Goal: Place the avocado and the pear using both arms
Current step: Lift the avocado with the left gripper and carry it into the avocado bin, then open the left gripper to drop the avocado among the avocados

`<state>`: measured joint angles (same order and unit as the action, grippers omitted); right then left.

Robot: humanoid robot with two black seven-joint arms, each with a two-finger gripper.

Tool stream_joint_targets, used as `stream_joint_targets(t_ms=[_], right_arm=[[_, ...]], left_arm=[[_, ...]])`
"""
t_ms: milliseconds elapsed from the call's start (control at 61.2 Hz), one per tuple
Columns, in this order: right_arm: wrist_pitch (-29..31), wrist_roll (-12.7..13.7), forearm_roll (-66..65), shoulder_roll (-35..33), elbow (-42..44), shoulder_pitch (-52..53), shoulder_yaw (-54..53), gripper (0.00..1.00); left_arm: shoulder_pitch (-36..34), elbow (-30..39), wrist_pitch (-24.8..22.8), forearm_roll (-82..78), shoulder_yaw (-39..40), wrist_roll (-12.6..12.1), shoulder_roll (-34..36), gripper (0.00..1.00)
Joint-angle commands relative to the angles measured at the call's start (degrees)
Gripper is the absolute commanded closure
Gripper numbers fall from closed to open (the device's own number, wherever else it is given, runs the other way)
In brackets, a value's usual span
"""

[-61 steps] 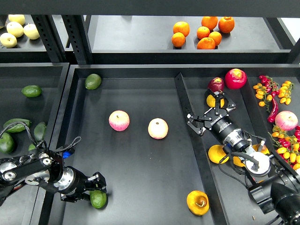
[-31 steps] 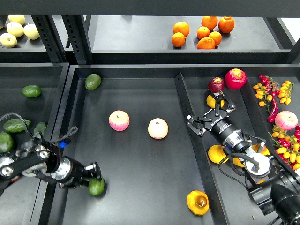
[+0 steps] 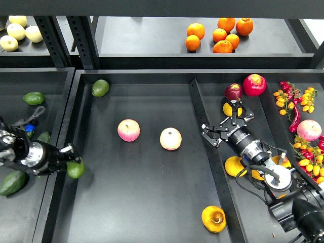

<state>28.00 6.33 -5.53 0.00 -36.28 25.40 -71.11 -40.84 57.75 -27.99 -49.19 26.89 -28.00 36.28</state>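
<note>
The avocado (image 3: 76, 169), a smooth lime-green egg-shaped fruit, sat pinched in our left pincer (image 3: 71, 161) at eight o'clock, apparently for carrying; the lumpy golden pear (image 3: 213, 218) lay at five o'clock; right pincer (image 3: 226, 121) stood spread.

Two apples (image 3: 128, 130) mid-tray; tray floor (image 3: 152, 202) below open; divider (image 3: 205, 142) right.

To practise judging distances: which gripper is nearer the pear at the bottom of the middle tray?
Right. The right gripper hangs open above and slightly right of the pear, over the divider. The left gripper is far to the pear's left, at the tray's edge, shut on the avocado.
</note>
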Motion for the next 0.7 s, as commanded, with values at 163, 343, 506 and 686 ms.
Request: stream_joint_targets(t_ms=[163,343,506,686], right_arm=[[0.0,0.0,-0.2,0.0,-0.2,0.0,0.0,0.01],[0.0,0.0,-0.2,0.0,-0.2,0.0,0.1,0.01],[0.0,0.0,-0.2,0.0,-0.2,0.0,0.1,0.01],[0.0,0.0,-0.3,0.0,-0.2,0.0,0.0,0.01]], left_arm=[[0.8,-0.4,0.0,1.6,4.7,0.0,5.5,0.57],[2.4,-1.1,0.0,3.2,8.1,0.0,7.9,0.57],[3.7,-2.0,0.0,4.0,9.9,0.0,8.6,0.56],[5.7,-3.7,0.0,4.1,12.8,0.0,8.6,0.56]])
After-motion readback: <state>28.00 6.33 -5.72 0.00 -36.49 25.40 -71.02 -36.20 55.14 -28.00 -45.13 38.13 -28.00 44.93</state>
